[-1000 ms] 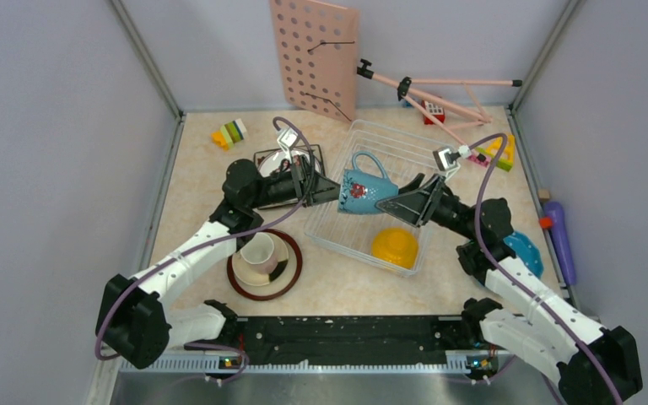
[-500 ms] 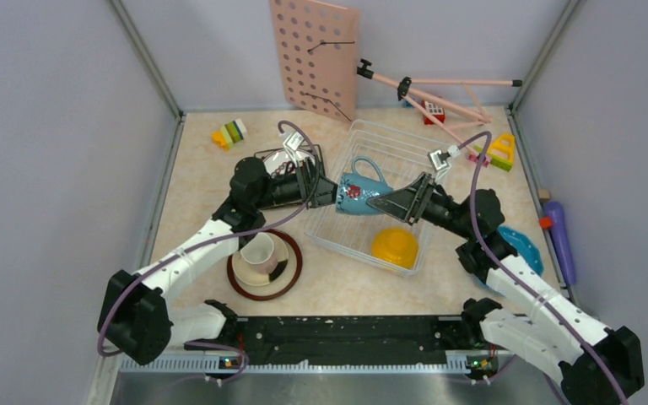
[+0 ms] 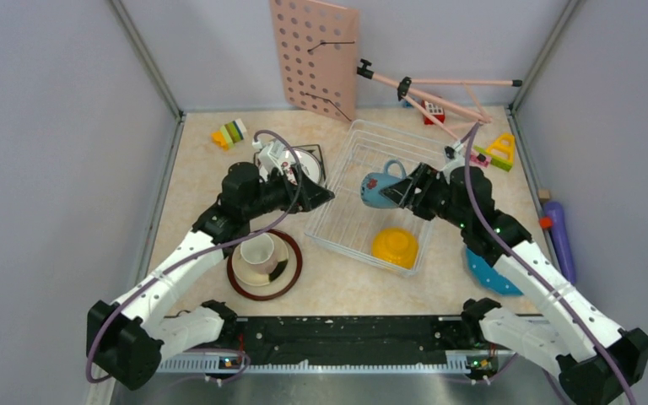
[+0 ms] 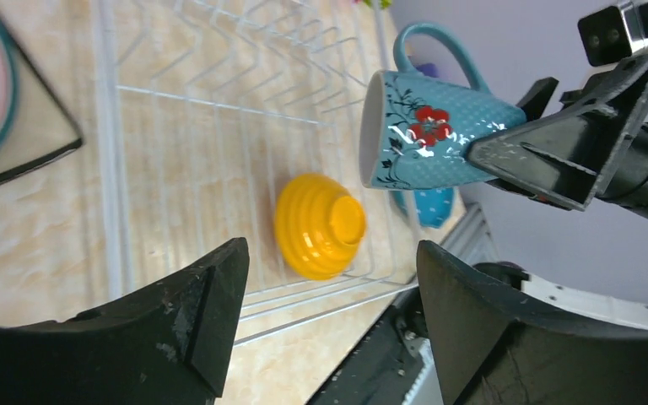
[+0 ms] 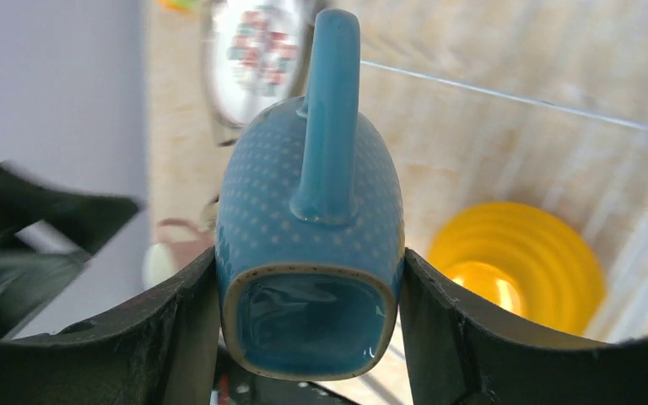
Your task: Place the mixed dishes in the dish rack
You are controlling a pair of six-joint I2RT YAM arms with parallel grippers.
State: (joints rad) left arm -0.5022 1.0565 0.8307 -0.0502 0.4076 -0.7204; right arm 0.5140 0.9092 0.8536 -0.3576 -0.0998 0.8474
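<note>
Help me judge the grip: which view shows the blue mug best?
Left wrist: the blue mug is seen side-on, with its base end clamped in the right gripper. Right wrist shows only base and handle; top external shows it small, above the dish rack.

A robot lab test cell: plain grey walls (image 3: 59, 126) are enclosing a beige surface (image 3: 194, 177), with a black mounting rail (image 3: 346, 331) carrying robot arms (image 3: 177, 270) at 6 o'clock.

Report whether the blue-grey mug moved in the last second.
Yes. The blue-grey mug, in the right gripper, shifted right, away from the left rim of the dish rack.
</note>
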